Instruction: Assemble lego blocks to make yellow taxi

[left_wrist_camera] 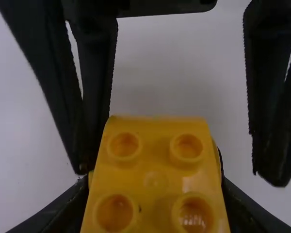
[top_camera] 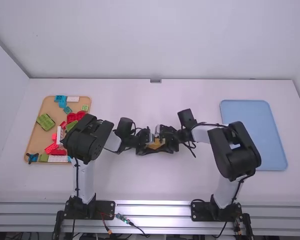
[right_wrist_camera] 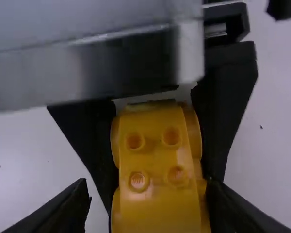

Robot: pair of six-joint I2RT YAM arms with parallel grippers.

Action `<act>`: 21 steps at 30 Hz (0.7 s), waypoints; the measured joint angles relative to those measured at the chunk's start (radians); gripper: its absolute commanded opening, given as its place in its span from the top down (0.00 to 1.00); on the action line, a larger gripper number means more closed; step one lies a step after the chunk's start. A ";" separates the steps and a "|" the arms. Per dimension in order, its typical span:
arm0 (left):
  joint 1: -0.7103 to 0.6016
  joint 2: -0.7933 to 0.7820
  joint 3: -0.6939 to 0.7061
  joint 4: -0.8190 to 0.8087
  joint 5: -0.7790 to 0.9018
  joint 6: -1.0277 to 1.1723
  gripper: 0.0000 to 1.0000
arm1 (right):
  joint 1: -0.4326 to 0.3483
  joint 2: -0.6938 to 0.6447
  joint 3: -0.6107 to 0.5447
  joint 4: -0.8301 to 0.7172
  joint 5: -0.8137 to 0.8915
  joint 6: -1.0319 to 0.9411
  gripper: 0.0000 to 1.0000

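The yellow block (right_wrist_camera: 155,160), 4 studs (left_wrist_camera: 186,148) showing, sits between the arms. The left hand (left_wrist_camera: 154,182) is closed on its sides; the right hand (right_wrist_camera: 149,189) stands wide around it, 1 finger near its side, the other apart. Best to open the right hand fully, then back it off, holding the left steady so nothing twists. Both work over the middle of the surface (top_camera: 155,105), well apart from the tan tray (top_camera: 34,135) and the blue tray (top_camera: 255,130), leaving sideways room for backing off.

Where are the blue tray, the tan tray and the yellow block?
Blue tray (top_camera: 252,111), high view: bare floor, far end.
Tan tray (top_camera: 49,105), high view: bare floor, far end.
Yellow block (left_wrist_camera: 156,180), left wrist view: studded face, between studs.
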 measured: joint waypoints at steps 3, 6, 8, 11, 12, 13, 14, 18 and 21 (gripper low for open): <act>0.000 0.000 0.000 0.000 -0.002 0.000 0.65 | -0.029 0.000 -0.001 0.000 -0.043 -0.020 0.32; 0.000 0.000 0.000 0.000 -0.003 -0.004 0.62 | -0.055 0.000 0.000 -0.006 -0.076 -0.032 0.31; 0.000 0.000 0.000 0.000 -0.003 -0.007 0.61 | -0.070 -0.006 -0.001 -0.021 -0.087 -0.038 0.28; 0.000 0.000 0.000 0.000 -0.003 -0.007 0.44 | -0.100 -0.057 -0.002 -0.095 -0.102 -0.082 0.12; 0.000 0.000 0.000 0.000 -0.003 -0.007 0.37 | -0.105 -0.068 -0.003 -0.106 -0.104 -0.089 0.12; 0.000 0.000 0.000 -0.002 -0.003 -0.003 0.23 | -0.113 -0.084 -0.004 -0.118 -0.107 -0.107 0.12; 0.000 0.000 0.000 -0.009 0.004 -0.003 0.01 | -0.121 -0.097 -0.008 -0.119 -0.111 -0.122 0.10; 0.000 0.000 0.003 -0.018 0.005 0.001 0.01 | -0.148 -0.108 -0.048 -0.064 -0.132 -0.147 0.07; 0.000 0.000 0.003 -0.019 0.004 -0.003 0.01 | -0.168 -0.108 -0.098 0.001 -0.156 -0.154 0.05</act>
